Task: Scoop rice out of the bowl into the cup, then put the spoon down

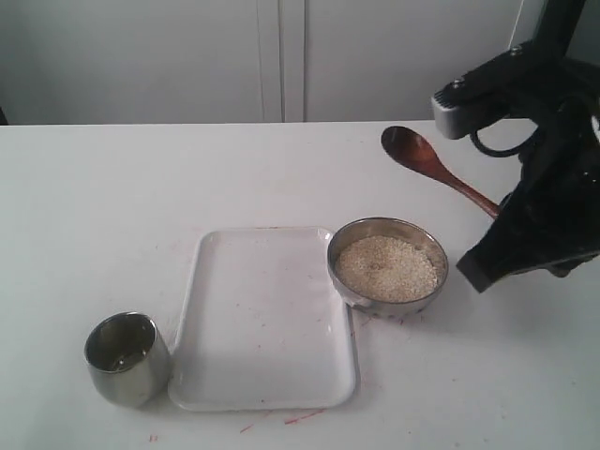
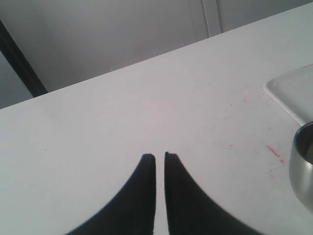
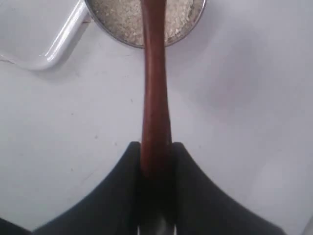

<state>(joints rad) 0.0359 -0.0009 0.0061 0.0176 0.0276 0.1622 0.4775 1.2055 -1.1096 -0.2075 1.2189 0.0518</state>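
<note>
bowl (image 1: 343, 291): one is counted | cup (image 1: 127, 380): one is counted | spoon (image 1: 417, 152): one is counted | rice (image 1: 387, 268): one mound is counted | tray (image 1: 262, 319): one is counted | table (image 1: 112, 216): one is counted | grippers: two are counted, left gripper (image 2: 160, 156) and right gripper (image 3: 155, 147)

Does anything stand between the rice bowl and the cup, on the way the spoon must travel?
Yes: the white tray lies flat between the bowl and the cup. It is low, so the raised spoon should probably pass over it.
</note>
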